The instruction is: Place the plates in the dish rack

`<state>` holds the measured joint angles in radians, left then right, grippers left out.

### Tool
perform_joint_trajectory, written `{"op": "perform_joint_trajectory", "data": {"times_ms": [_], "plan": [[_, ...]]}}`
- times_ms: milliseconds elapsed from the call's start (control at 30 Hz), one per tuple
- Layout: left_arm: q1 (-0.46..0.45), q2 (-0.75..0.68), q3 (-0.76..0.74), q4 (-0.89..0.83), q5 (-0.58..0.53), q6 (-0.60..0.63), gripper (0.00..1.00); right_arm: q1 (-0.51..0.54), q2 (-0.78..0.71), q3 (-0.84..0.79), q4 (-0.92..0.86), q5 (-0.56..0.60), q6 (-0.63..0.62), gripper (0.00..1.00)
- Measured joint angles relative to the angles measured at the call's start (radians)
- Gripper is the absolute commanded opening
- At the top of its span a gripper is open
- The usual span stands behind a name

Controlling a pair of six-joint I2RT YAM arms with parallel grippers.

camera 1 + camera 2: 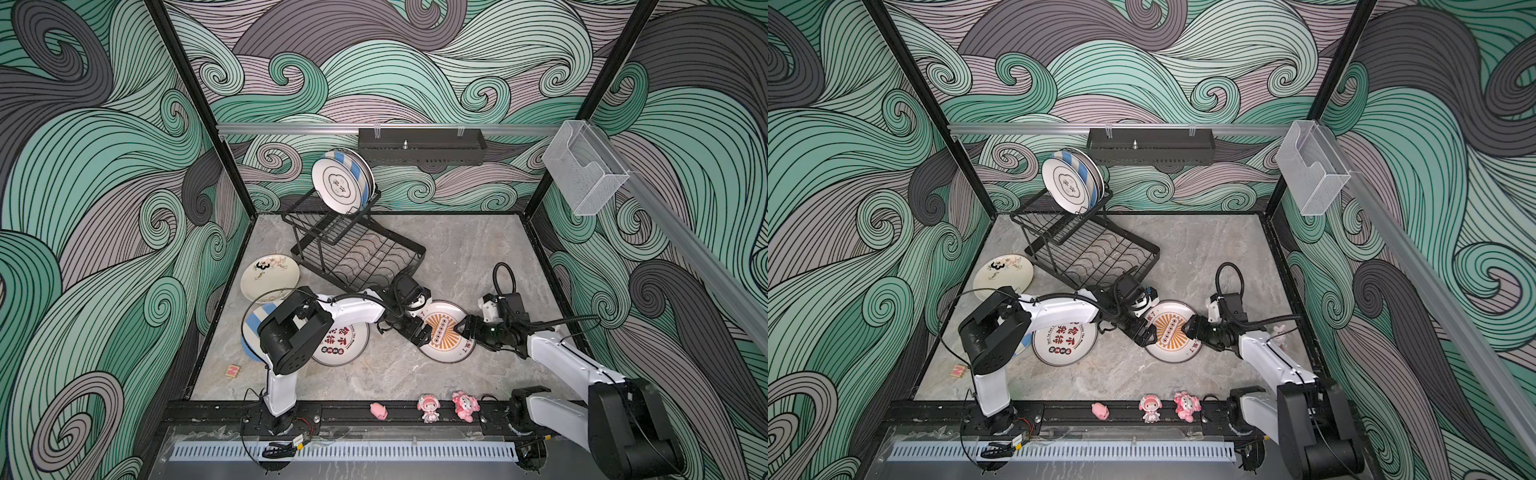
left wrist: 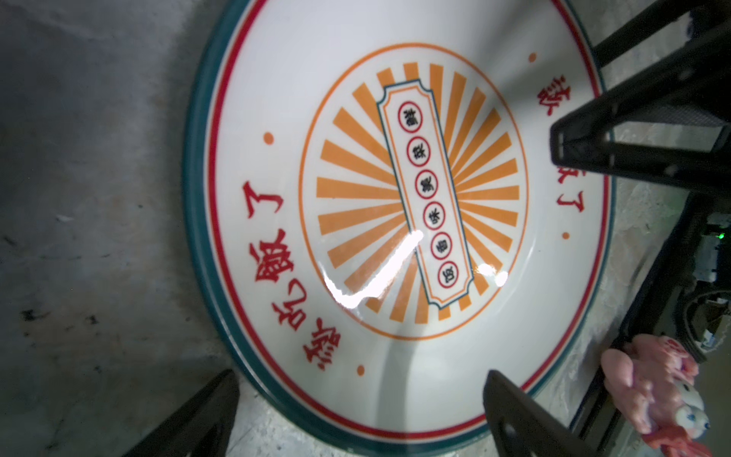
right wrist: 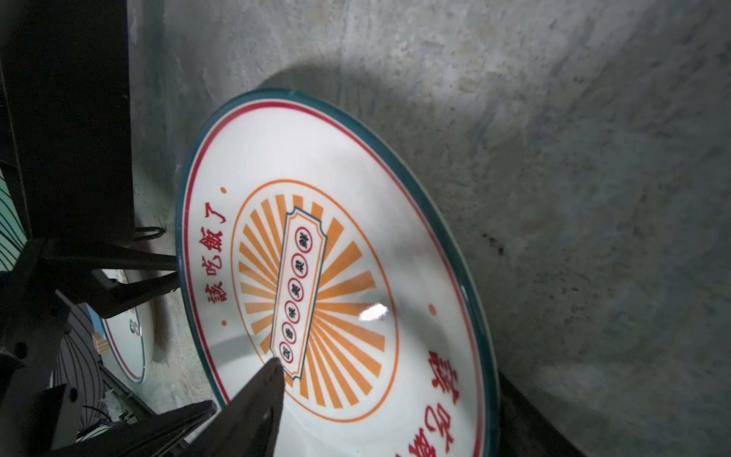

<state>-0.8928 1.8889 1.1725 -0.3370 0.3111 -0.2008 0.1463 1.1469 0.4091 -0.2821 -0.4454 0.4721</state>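
Step in hand: pickup of orange-sunburst plate (image 1: 441, 332). It lies on table right of centre, well apart from dish rack (image 1: 360, 249).
Left gripper (image 1: 423, 336) at plate's left rim: jaws wide, one finger over plate face, other outside rim.
Right gripper (image 1: 460, 328) at opposite rim: jaws likewise apart, nothing clamped.
Whether plate edge is raised: cannot tell.
Next move, judged: slip finger under rim, close, tilt plate upright for upper-tier slot.

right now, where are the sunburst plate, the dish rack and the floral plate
sunburst plate (image 1: 440, 331): a top view, its orange centre
dish rack (image 1: 365, 257): a top view, bare lower grid
floral plate (image 1: 270, 276): a top view, its cream middle
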Motion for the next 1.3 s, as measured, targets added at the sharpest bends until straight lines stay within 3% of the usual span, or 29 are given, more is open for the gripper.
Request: {"op": "perform_joint_trajectory", "data": {"times_ms": [200, 467, 833, 1167, 1300], "plan": [[-0.002, 0.010, 0.006, 0.018, 0.014, 0.011, 0.99, 0.000, 0.023, 0.000, 0.035, -0.033, 0.003, 0.75], [-0.002, 0.014, 0.009, 0.020, 0.014, 0.011, 0.99, -0.010, 0.049, -0.018, 0.108, -0.078, 0.036, 0.67], [-0.002, 0.028, 0.023, 0.035, 0.016, 0.011, 0.98, -0.010, -0.027, -0.077, 0.112, -0.100, 0.107, 0.41], [-0.002, 0.027, 0.023, 0.037, 0.025, 0.008, 0.99, -0.010, -0.120, -0.095, 0.113, -0.106, 0.156, 0.24], [-0.002, 0.027, 0.023, 0.037, 0.036, 0.006, 0.99, -0.010, -0.129, -0.095, 0.108, -0.106, 0.158, 0.22]]}}
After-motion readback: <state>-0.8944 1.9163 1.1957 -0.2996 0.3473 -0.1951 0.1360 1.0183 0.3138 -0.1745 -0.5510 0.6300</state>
